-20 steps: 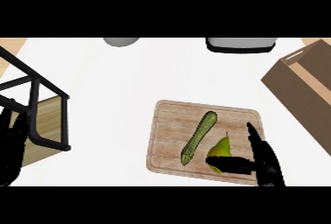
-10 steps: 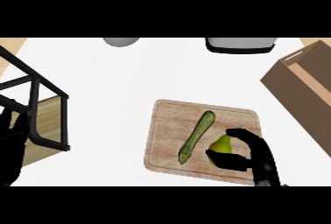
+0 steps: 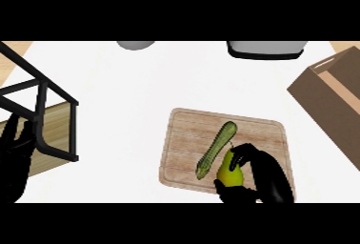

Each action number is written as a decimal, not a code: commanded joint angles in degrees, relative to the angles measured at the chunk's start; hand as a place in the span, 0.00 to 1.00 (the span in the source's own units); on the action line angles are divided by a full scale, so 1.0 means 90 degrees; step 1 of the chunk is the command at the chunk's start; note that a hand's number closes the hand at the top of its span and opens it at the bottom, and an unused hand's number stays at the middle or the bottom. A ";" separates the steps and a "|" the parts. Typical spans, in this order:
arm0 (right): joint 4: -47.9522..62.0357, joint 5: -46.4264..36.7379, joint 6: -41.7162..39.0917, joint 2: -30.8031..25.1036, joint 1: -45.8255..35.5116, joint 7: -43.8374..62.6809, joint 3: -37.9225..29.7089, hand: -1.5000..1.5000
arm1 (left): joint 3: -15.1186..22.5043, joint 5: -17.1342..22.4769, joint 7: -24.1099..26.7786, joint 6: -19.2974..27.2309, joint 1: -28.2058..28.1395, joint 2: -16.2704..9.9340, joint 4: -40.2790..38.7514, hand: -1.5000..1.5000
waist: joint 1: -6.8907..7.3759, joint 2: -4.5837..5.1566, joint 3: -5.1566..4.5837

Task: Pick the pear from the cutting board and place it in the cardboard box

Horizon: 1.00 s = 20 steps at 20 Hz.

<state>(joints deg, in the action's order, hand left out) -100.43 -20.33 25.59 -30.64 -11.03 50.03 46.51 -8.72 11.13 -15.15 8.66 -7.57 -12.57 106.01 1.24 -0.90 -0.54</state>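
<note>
Where the right hand (image 3: 262, 172) lay flat along the board's right side a second ago, fingers straight beside the fruit, it now has its black fingers (image 3: 237, 153) curled over the top of the yellow-green pear (image 3: 228, 173), with the thumb low against the fruit's near end. Half a second ago the curl had begun; now it wraps closer, and the hand hides the pear's right side. The pear itself has shifted left, towards the long green vegetable: it rests on the pale rectangular wooden cutting board (image 3: 190, 138), near the board's lower right, with its narrow tip pointing up the view.

Just left of the pear, a long green vegetable like a slim cucumber (image 3: 216, 149) lies slanted across the board, where it was before; its lower end comes close to the pear, though whether they touch cannot be told.

At the view's right edge stands the brown cardboard box (image 3: 330, 102), open-topped, well apart from the board and unchanged. The left hand (image 3: 15, 157) rests at the view's left edge, fingers up and relaxed, in front of a black metal frame (image 3: 42, 102) over a wooden surface, holding nothing, as earlier. Along the top edge of the white counter (image 3: 141, 86) sit a grey rounded object (image 3: 135, 45) and a dark-rimmed grey vessel (image 3: 267, 49), both cut off.
</note>
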 commanded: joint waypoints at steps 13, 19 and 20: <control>-0.2834 -0.2868 -0.2246 -0.1494 -0.1194 -0.1095 0.2135 1.00 | 0.0543 -0.0255 -0.0052 -0.0037 0.0730 0.0269 -0.0136 0.50 | -0.0477 0.0058 0.0049; -0.4167 -0.2867 -0.1714 -0.1186 -0.0932 -0.0049 0.1024 1.00 | 0.0344 -0.0002 -0.0007 -0.0287 0.0457 0.0218 -0.0039 0.50 | -0.0595 0.0067 0.0052; -0.4327 -0.2860 -0.1711 -0.1391 -0.0803 0.0144 0.0772 1.00 | 0.0493 -0.0182 0.0104 -0.0243 0.0272 0.0331 0.0017 0.50 | -0.0571 0.0071 0.0055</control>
<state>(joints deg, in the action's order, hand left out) -132.12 -45.92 8.93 -42.23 -19.89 46.22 59.13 -9.78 9.32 -13.95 8.53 -11.21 -10.99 108.27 -2.06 -1.17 0.02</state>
